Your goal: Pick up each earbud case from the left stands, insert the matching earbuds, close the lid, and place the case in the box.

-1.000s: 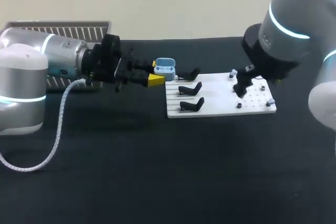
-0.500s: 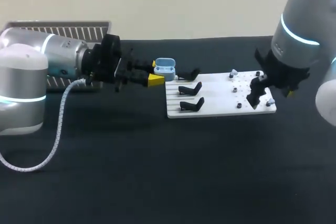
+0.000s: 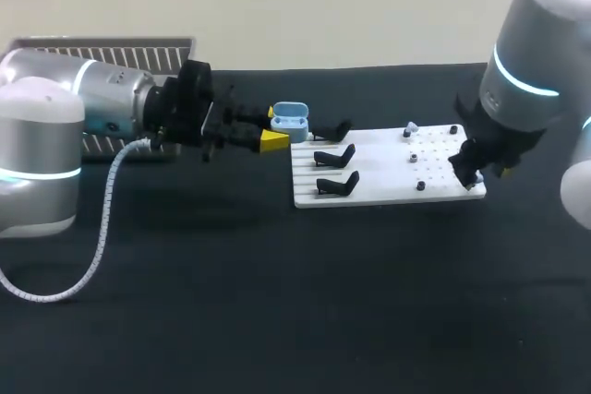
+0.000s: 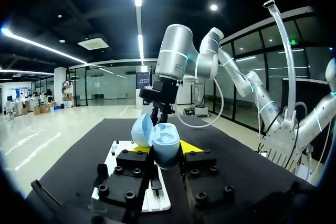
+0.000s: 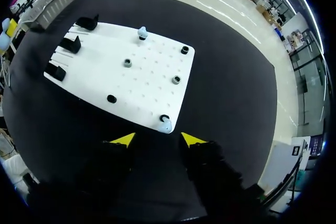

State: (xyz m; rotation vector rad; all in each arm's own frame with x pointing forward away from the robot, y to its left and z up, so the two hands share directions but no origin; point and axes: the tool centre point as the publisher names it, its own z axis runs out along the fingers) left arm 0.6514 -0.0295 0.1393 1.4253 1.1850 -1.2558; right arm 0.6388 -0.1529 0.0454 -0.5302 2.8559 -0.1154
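Left wrist view shows the left gripper clamped on the pale blue plastic earbud case, whose hinged lid stands open, probably to keep the cavity free to receive buds. The right gripper is parted wide. A small pale blue earbud sits just ahead of its tips, at the near corner of the white perforated board. The gripper looks lined up to pinch it.

The right claw has swung to the white board's near right corner, apparently lower.
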